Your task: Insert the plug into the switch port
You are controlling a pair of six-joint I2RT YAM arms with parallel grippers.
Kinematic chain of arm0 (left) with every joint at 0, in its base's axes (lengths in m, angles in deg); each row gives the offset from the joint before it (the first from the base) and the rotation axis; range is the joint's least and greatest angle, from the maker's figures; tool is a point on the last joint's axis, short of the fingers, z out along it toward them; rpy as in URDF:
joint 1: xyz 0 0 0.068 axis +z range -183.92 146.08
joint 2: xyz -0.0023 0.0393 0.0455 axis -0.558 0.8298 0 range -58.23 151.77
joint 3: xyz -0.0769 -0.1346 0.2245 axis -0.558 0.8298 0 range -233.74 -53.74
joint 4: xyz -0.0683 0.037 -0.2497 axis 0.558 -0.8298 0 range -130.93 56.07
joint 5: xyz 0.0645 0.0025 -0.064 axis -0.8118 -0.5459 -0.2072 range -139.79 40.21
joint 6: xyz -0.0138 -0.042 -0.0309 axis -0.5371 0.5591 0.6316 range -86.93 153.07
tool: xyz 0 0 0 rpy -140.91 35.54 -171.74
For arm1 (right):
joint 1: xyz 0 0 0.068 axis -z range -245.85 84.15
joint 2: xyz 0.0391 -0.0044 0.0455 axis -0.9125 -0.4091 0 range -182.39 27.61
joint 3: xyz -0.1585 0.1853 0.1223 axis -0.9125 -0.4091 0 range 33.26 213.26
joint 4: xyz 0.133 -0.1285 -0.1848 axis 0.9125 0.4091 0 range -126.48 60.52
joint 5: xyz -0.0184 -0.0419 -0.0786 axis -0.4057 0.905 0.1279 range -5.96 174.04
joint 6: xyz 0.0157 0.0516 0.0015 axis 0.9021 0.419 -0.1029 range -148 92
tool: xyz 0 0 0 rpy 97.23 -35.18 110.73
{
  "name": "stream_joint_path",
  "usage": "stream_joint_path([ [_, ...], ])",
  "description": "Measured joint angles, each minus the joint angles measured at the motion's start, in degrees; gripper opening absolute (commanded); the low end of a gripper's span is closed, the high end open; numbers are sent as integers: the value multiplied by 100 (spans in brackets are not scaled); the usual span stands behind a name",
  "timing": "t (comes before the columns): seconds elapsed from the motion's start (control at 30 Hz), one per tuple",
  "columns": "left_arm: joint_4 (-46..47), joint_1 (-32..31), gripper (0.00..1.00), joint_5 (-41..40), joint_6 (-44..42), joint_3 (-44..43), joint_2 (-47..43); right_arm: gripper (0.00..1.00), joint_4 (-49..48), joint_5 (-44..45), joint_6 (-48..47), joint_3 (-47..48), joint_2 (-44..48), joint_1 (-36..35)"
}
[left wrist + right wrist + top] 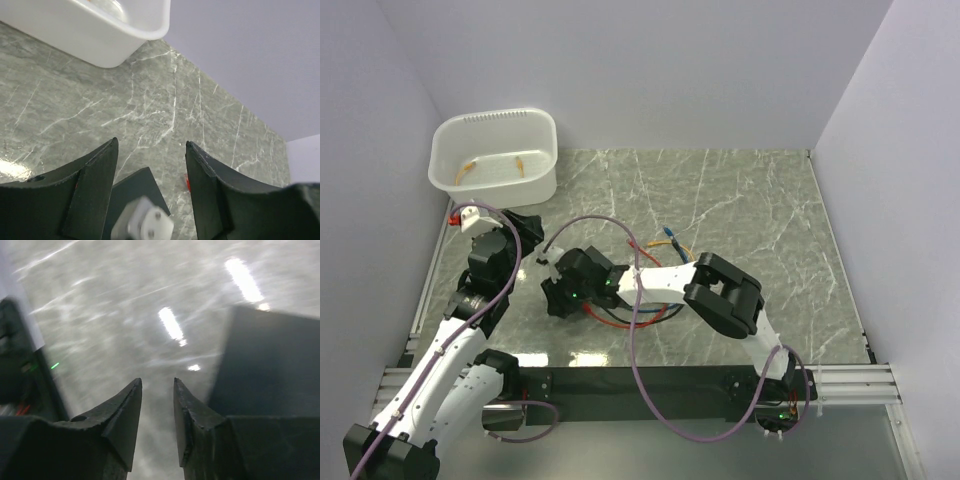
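White tub [536,190]: sits in the far-left corner, well apart from the work; small yellowish pieces lie inside, too small to name
Left gripper [151,144]: jaws stand apart with nothing between them; it hangs high with a corner of the box showing in its gap, probably so that it can later pin the box against the push of a plug
Switch [141,184]: lies flat on the marbled table [750,200] by the right gripper; from above it is mostly hidden under the dark wrist parts; which edge carries the ports I cannot tell
Right gripper [157,382]: fingers are drawn close with a narrow gap, bare table showing through it, and grip nothing; a dark flat-faced block, likely the switch, stands just to the right of its fingers
Loose leads [667,240]: red, blue and orange wires lie on the table near and partly under the right forearm, behind that gripper and not in it
Plug: presumably on an end of these leads, too small to single out; neither gripper holds it, so picking it up seems to come first
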Motion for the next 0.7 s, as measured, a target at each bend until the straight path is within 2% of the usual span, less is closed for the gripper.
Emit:
stream_joint_path([
  [0.13,-4,0,62,-50,0,55,-46,39,208,337,61,313,-291,162],
  [0.43,-4,0,61,-122,4,149,-225,39,704,1003,59,518,-308,435],
  [0.53,0,0,61,-136,9,149,-225,39,903,1134,35,750,-385,800],
  [0.7,0,0,61,-131,22,149,-168,38,1281,1285,-39,1893,-970,1788],
])
